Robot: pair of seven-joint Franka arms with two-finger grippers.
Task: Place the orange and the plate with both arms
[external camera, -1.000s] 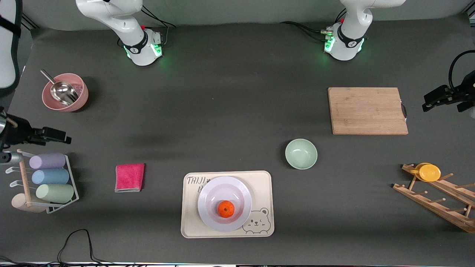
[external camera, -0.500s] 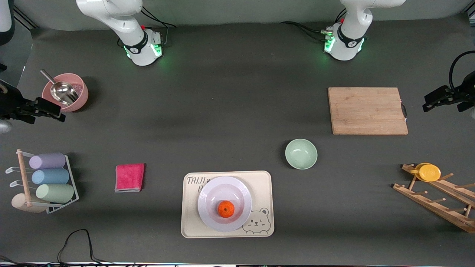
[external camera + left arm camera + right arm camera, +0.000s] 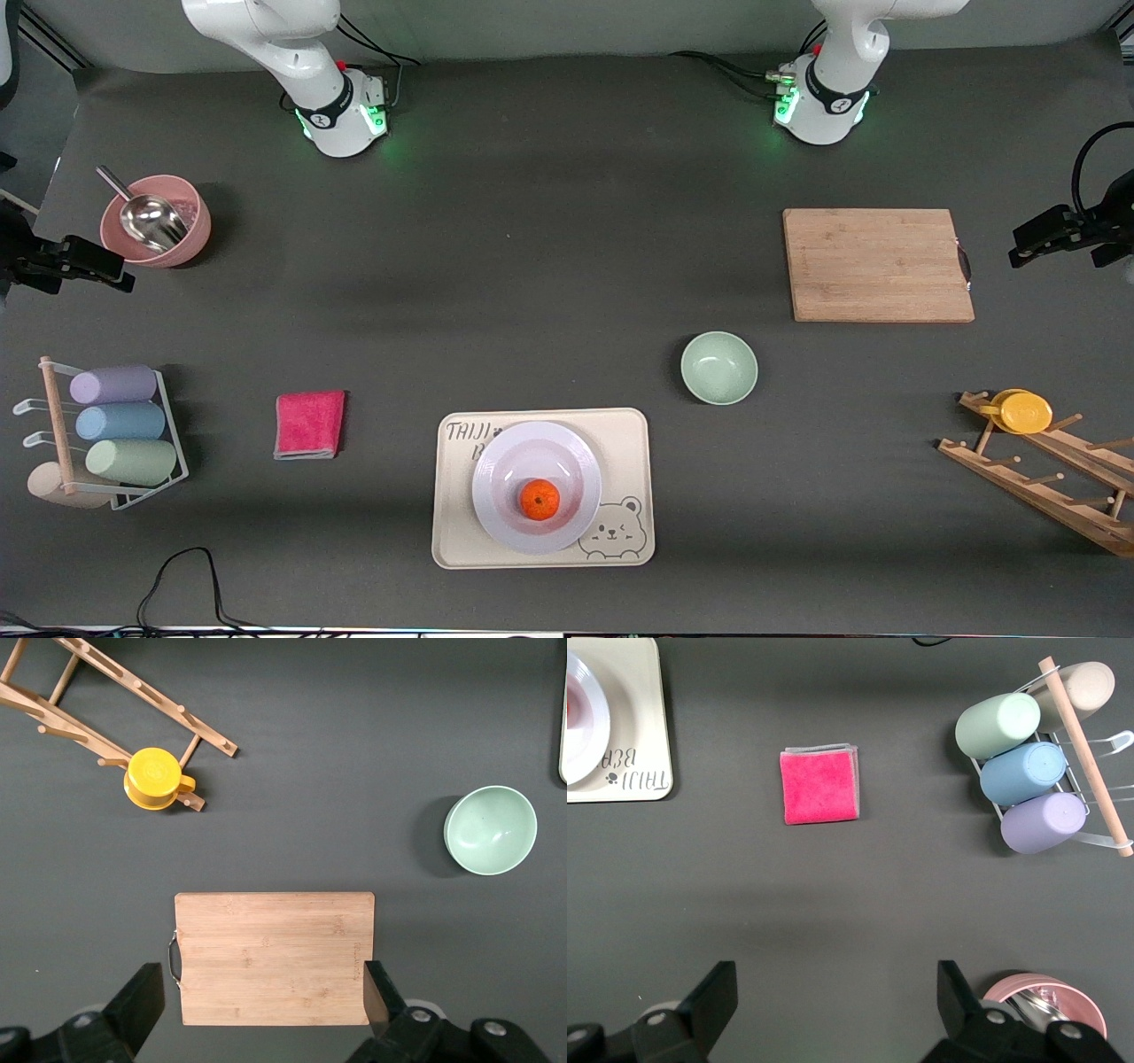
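The orange (image 3: 539,500) lies in the shallow centre of the pale lavender plate (image 3: 485,493). The plate rests on the cream bear tray (image 3: 456,540) near the table's front-camera edge. My left gripper (image 3: 1032,245) hangs high over the left arm's end of the table by the cutting board, open and empty (image 3: 263,992). My right gripper (image 3: 99,266) hangs high over the right arm's end by the pink bowl, open and empty (image 3: 835,992). The right wrist view catches an edge of the plate (image 3: 585,722) and the tray (image 3: 633,744).
A wooden cutting board (image 3: 877,264) and a mint-green bowl (image 3: 718,368) lie toward the left arm's end, with a wooden rack carrying a yellow cup (image 3: 1025,412). A pink cloth (image 3: 309,424), a cup rack (image 3: 111,434) and a pink bowl with a scoop (image 3: 155,221) lie toward the right arm's end.
My right gripper has drawn back from over the cup rack toward the pink bowl and the table's end. The left gripper, orange and plate have not moved.
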